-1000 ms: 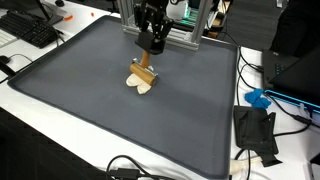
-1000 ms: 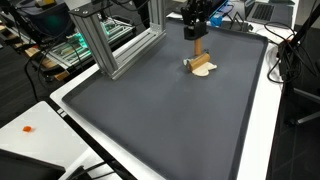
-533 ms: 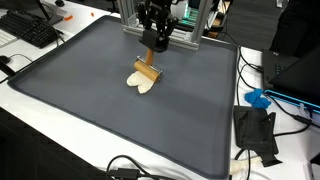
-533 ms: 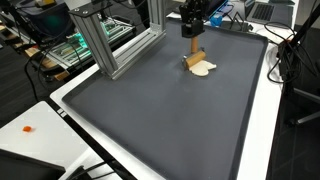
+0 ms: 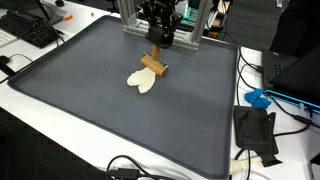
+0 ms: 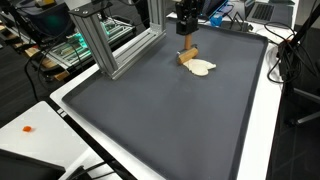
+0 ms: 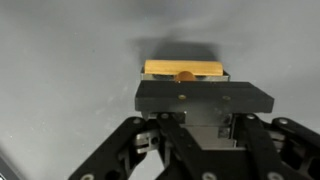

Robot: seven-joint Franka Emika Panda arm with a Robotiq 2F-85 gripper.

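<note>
A light-brown wooden roller (image 5: pixel 153 66) is seen at the black pincer (image 5: pixel 157 50); just below it, a pale cream piece (image 5: pixel 141 81) is shown on a plain dark-grey mat (image 5: pixel 80 100).

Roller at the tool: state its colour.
The roller is golden-tan, like plain wood; it shows best in the wrist view.

Wrist view: the gripper (image 7: pixel 204 96) hides most of the wooden roller's (image 7: pixel 183 68) handle. In an exterior view, the arm (image 5: pixel 160 8) above the roller is cut by the edge.
</note>
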